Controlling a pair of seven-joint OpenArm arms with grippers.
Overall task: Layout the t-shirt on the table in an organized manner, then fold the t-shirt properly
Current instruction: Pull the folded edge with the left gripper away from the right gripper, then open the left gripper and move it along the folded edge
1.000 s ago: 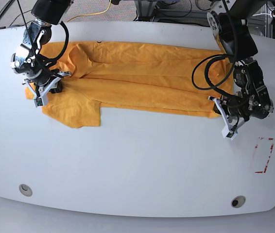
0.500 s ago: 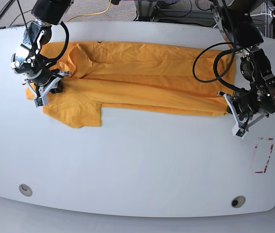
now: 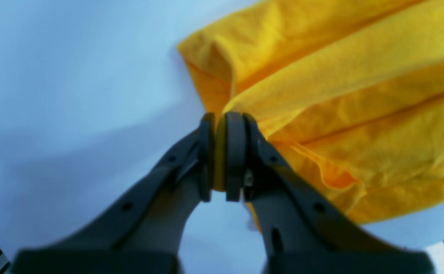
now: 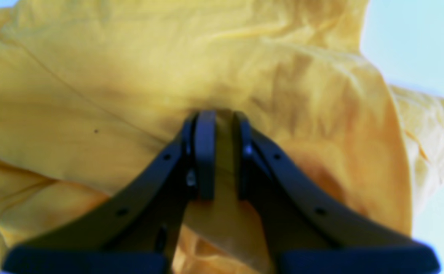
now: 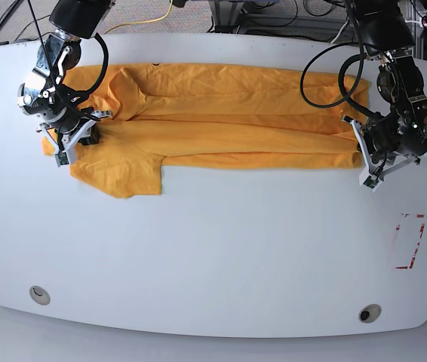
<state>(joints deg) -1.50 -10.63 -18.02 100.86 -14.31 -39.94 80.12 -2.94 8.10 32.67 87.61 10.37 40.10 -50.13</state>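
- Left wrist view: the left hand (image 3: 220,152) is pinched tight on a fold of the t-shirt (image 3: 340,95); a sliver of yellow cloth shows between its dark pads (image 3: 235,152), right at the garment's corner edge.
- Beyond those pads, the cloth fans away in long creases to the right, with bare white counter (image 3: 73,76) on the other side.
- Right wrist view: the right hand (image 4: 222,152) is clamped on the t-shirt (image 4: 130,76) too, with a strip of fabric caught between its fingers (image 4: 205,152) and wrinkled cloth filling nearly the whole view.
- Base view: the left hand (image 5: 366,167) grips the shirt's end on that view's right side, and the right hand (image 5: 69,143) grips it at the sleeve end on the view's left.
- Between them the t-shirt (image 5: 221,121) lies stretched lengthwise along the far part of the counter (image 5: 213,256), folded into a long band, one sleeve jutting toward the near side.
- Near the counter's right edge sits a red tape outline (image 5: 410,241); two grey grommets (image 5: 39,294) sit at the near edge.
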